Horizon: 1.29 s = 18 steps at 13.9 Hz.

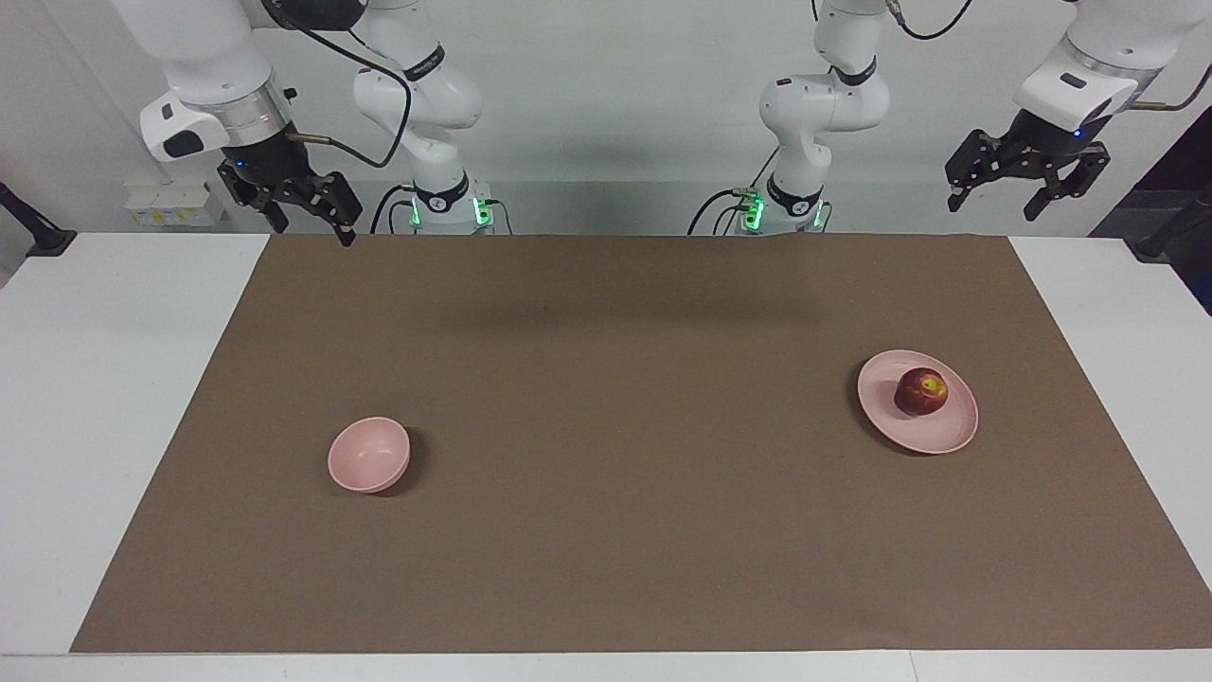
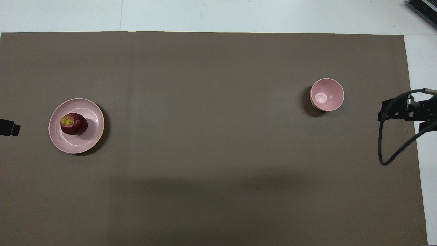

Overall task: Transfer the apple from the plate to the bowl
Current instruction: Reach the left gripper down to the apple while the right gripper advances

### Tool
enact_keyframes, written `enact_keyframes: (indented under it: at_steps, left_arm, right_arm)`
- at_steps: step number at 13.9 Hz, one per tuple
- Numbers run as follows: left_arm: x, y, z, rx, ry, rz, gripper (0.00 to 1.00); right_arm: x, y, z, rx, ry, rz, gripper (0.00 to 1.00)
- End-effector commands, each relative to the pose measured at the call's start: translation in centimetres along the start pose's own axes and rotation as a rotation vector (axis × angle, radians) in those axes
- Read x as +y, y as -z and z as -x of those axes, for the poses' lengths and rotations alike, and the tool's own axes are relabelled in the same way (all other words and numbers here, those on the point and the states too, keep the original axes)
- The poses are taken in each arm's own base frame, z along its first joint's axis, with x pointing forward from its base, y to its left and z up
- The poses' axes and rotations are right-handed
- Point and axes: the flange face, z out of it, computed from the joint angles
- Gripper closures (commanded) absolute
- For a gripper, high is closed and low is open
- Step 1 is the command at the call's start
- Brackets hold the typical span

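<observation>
The dark red apple point(image 1: 921, 391) with its yellow patch sits on the flat pink plate point(image 1: 937, 441) toward the left arm's end of the table; in the overhead view the apple point(image 2: 73, 123) is on the plate point(image 2: 93, 140). The small deep pink bowl point(image 1: 368, 455) point(image 2: 326, 94) stands empty toward the right arm's end. My left gripper point(image 1: 991, 208) is open and empty, raised near its base; only its tip point(image 2: 9, 127) shows from overhead. My right gripper point(image 1: 315, 232) point(image 2: 399, 111) is open and empty, raised over the mat's edge, apart from the bowl.
A brown mat point(image 1: 606, 398) covers most of the white table point(image 1: 104, 398). A black cable point(image 2: 385, 150) hangs from the right gripper. A dark object point(image 2: 423, 8) lies at the table's corner farthest from the robots.
</observation>
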Motion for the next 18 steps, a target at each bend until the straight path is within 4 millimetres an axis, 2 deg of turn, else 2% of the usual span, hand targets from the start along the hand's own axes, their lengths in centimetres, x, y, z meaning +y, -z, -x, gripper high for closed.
enact_keyframes:
  at_steps: [1, 4, 7, 10, 13, 16, 18]
  left_arm:
    - [0.4, 0.2, 0.3, 0.005, 0.005, 0.007, 0.00]
    - [0.2, 0.2, -0.3, 0.048, -0.001, -0.002, 0.00]
    - [-0.1, -1.7, -1.7, 0.087, -0.002, -0.011, 0.00]
    - [-0.8, -5.2, -3.1, 0.102, 0.003, -0.015, 0.00]
    - [-1.4, -10.4, -4.7, 0.126, 0.007, -0.021, 0.00]
    - [-3.1, -14.7, -4.6, 0.136, 0.012, -0.027, 0.00]
    - [-4.7, -17.3, -4.5, 0.139, -0.035, -0.035, 0.00]
  right_arm:
    - [-0.6, -0.5, 1.1, -0.050, -0.107, -0.041, 0.00]
    - [-0.6, -1.8, 1.2, -0.124, -0.258, -0.064, 0.00]
    - [-1.0, -3.6, 1.3, -0.161, -0.285, -0.074, 0.00]
    - [-2.2, -5.9, 1.3, -0.217, -0.358, -0.113, 0.00]
    - [-3.1, -7.6, 1.2, -0.285, -0.413, -0.174, 0.00]
    - [-4.1, -9.9, 0.5, -0.396, -0.481, -0.264, 0.00]
    - [-4.7, -12.9, 0.0, -0.500, -0.508, -0.319, 0.00]
